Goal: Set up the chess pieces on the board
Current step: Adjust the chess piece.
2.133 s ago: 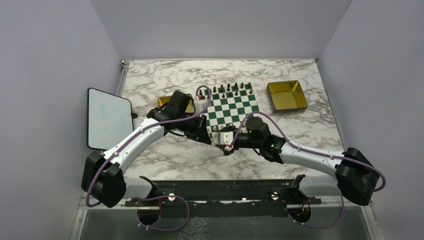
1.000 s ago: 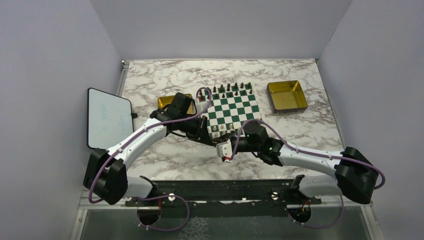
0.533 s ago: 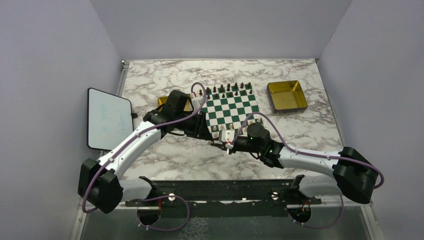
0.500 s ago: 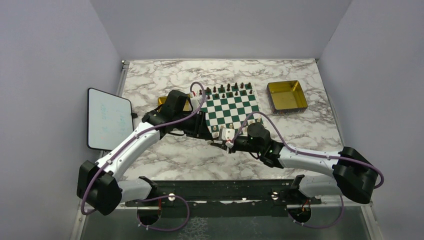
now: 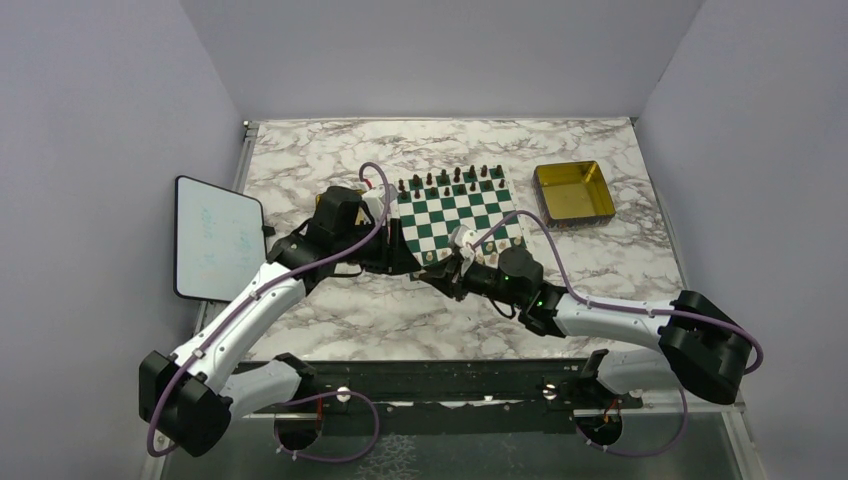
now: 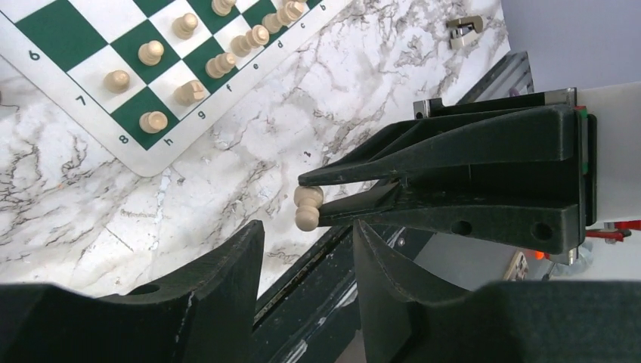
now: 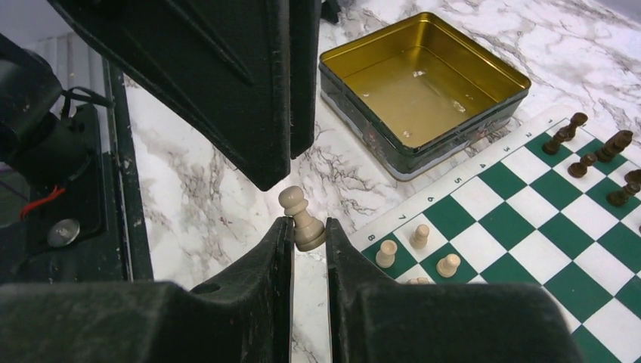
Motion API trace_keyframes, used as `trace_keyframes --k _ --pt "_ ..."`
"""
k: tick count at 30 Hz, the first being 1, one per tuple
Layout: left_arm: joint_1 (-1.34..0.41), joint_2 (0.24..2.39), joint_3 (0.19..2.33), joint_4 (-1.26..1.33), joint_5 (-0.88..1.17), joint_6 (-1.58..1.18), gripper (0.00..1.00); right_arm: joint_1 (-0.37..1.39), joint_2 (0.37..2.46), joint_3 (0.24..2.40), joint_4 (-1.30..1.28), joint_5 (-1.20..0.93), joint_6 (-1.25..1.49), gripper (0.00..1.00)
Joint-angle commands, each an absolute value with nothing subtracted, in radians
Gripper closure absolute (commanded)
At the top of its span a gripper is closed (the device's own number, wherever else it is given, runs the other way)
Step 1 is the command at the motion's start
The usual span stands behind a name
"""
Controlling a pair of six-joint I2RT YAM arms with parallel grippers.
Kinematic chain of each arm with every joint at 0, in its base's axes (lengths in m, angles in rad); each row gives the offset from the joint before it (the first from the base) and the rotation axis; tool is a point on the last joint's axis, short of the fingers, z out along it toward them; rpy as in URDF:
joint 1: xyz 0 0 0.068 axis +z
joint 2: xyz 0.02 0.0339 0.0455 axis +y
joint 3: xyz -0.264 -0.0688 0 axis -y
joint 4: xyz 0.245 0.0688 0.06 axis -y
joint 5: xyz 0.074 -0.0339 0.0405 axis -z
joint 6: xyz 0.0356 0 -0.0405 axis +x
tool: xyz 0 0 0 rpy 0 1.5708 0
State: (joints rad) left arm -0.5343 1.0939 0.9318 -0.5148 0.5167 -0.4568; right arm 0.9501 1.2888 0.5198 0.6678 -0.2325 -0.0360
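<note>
A cream pawn [image 7: 302, 221] is pinched by its base between my right gripper's [image 7: 308, 227] fingers, tilted, above the marble just off the board's [image 7: 529, 219] near-left corner. In the left wrist view the same pawn [image 6: 308, 208] sticks out of the right gripper's fingertips [image 6: 332, 178]. My left gripper [image 6: 308, 240] is open just short of it, with nothing between its fingers. Several cream chess pieces [image 6: 151, 53] stand on the near rows of the green and white board [image 5: 460, 215]. In the top view both grippers meet at the board's near-left corner [image 5: 425, 262].
Dark pieces [image 5: 455, 178] line the board's far edge. One gold tray [image 5: 573, 192] sits right of the board. Another gold tray [image 7: 419, 87], empty, lies left of it, mostly behind the left arm. A white tablet [image 5: 215, 237] lies at the far left.
My left gripper has opened, let go of the pawn and moved up a little. The right gripper has taken the pawn and has moved up towards the board's near-left corner.
</note>
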Motion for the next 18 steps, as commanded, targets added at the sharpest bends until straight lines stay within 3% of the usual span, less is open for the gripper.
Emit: trace_keyframes --k 1,10,18 --pt "-0.54 1.07 0.915 -0.471 0.44 -0.496 0.52 0.958 1.29 0.522 0.745 -0.184 0.052 0.99" --pt "-0.54 1.095 0.897 -0.408 0.486 -0.55 0.64 0.957 1.287 0.523 0.75 -0.173 0.075 0.99" --pt "-0.54 1.094 0.851 -0.358 0.537 -0.582 0.64 0.958 1.287 0.52 0.758 -0.145 0.09 0.99"
